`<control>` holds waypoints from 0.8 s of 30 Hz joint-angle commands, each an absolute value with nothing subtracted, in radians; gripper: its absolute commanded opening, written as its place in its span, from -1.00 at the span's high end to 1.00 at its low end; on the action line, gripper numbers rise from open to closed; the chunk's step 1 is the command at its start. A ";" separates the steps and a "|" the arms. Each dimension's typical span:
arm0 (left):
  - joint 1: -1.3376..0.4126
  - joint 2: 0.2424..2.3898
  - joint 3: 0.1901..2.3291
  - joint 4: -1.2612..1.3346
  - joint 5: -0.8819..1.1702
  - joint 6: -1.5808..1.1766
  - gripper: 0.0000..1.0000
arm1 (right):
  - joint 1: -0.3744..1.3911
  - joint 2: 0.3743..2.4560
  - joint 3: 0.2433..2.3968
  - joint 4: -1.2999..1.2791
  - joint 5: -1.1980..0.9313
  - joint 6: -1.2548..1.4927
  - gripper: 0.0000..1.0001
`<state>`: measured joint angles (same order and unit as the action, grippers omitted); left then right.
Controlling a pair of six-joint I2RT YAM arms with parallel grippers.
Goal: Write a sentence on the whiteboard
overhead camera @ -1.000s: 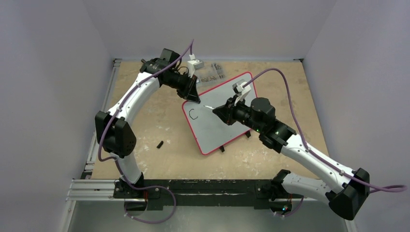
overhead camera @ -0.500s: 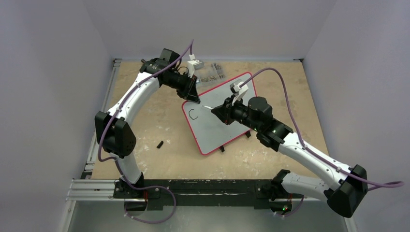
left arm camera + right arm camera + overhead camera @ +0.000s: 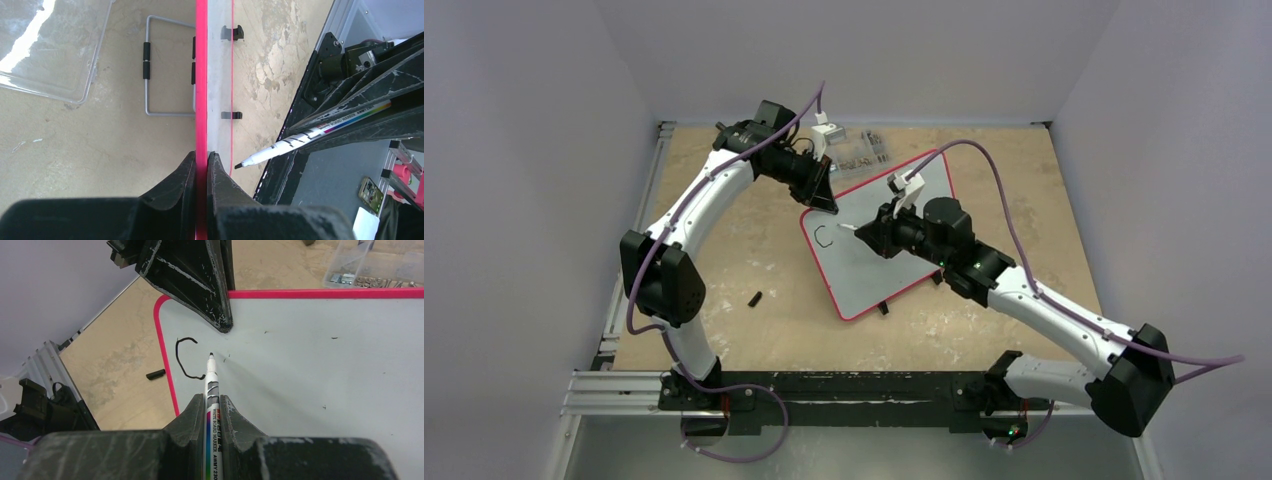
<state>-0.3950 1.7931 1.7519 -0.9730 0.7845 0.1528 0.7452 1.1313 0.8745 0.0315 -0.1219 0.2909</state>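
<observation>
Table (image 3: pixel 724 250), tan top: both arms reach out over it. L arm (image 3: pixel 689 215) rises from its base, bends at the elbow by the left edge & runs fwd-right to the board's far-left corner. R arm (image 3: pixel 1044 310) lies low, elbow far right near its base, forearm angled fwd-left w/ wrist in front of the board.

Whiteboard (image 3: pixel 874 265), red-pink frame, stands propped up askew on the table in front of the R pincer (image 3: pixel 865 229). Its far-left frame edge sits between the fingers of the L pincer (image 3: pixel 828 205), which is clamped tight on it. R pincer is clamped on a whiteboard marker (image 3: pixel 210 382), tip sticking out fwd past the fingers toward the board; can't tell if tip touches.

Clear parts box (image 3: pixel 864 148) lies just beyond L pincer, off the board. Black C-shaped mark (image 3: pixel 185 358) is just left of the marker tip. Small black cap (image 3: pixel 754 298) is on the table, well left of R pincer.

Vs 1 s ago: R arm has swung left. Elbow, forearm & wrist all shifted, and R pincer & marker tip are now closer to the C. L arm, board, mark & cap unchanged.
</observation>
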 commanded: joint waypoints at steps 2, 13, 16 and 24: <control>-0.419 1.781 1.737 -0.995 0.722 0.242 1.00 | 0.742 1.154 0.885 0.086 -0.125 0.293 1.00; -0.429 1.786 1.739 -0.999 0.718 0.241 1.00 | 0.741 1.191 0.879 0.101 -0.133 0.302 1.00; -0.431 1.786 1.739 -1.000 0.716 0.241 1.00 | 0.742 1.200 0.874 0.101 -0.142 0.300 1.00; -0.433 1.787 1.743 -1.000 0.718 0.241 1.00 | 0.742 1.181 0.822 0.102 -0.149 0.302 1.00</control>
<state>-0.3988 1.7931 1.7519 -0.9707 0.7765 0.1535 0.7452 1.1923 0.8555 0.0742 -0.1368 0.2981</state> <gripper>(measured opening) 0.058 0.087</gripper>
